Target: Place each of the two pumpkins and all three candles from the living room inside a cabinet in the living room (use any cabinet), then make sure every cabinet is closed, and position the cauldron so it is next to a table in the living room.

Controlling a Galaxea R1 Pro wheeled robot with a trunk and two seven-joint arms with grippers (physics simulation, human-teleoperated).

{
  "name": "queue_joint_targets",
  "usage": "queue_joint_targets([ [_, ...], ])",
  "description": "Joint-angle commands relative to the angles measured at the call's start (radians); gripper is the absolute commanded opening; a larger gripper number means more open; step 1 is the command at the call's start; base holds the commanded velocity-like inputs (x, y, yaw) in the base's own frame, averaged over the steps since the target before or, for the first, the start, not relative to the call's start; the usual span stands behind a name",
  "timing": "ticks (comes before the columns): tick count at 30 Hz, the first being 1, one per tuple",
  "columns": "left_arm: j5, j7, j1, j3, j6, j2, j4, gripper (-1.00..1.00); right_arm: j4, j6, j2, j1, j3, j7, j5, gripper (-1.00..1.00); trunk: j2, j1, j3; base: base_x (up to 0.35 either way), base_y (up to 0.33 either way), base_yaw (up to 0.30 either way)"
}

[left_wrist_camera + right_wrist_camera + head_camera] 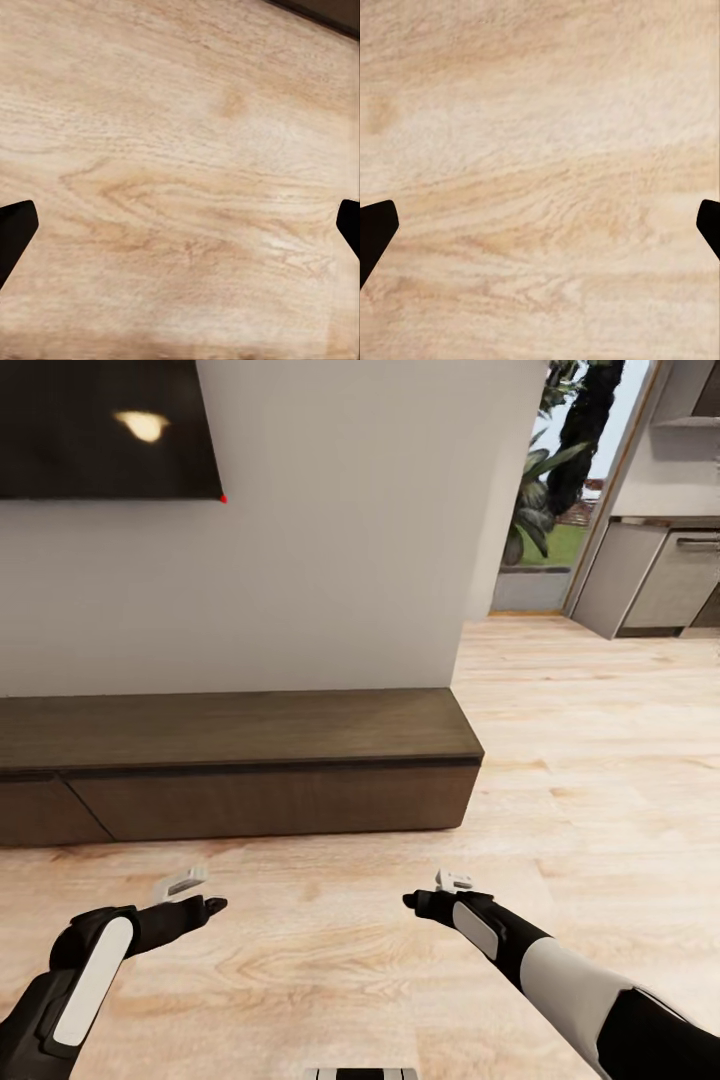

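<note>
The cabinet (270,800) is a long, low, dark brown unit against the white wall, with its drawer fronts flush and shut and nothing on its top. My left gripper (200,893) and right gripper (432,890) hover over the wood floor just in front of it, both pointing toward it. In the left wrist view the left gripper (180,225) is open with only floor between its black fingertips (15,232). The right gripper (540,225) is likewise open over bare floor. The pumpkins, candles, cauldron and table are out of view.
A dark TV screen (100,430) hangs on the wall above the cabinet. Pale wood floor (600,760) runs off to the right toward grey kitchen cupboards (650,580) and a glazed opening with plants (545,500).
</note>
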Motion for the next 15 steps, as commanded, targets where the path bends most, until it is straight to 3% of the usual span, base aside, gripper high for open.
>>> queue_joint_targets([
  [1, 0.01, 0.01, -0.001, 0.0, 0.007, 0.0, -0.001, 1.0, -0.003, 0.003, -0.001, -0.001, 0.006, -0.005, -0.006, 1.0, 0.0, -0.001, 0.003, 0.0, 0.0, 0.0],
  [15, 0.007, 0.017, -0.002, 0.001, 0.018, 0.002, 0.007, 1.0, -0.003, 0.086, -0.006, -0.001, 0.001, 0.001, -0.008, 1.0, 0.003, -0.007, 0.057, 0.0, 0.0, 0.0],
])
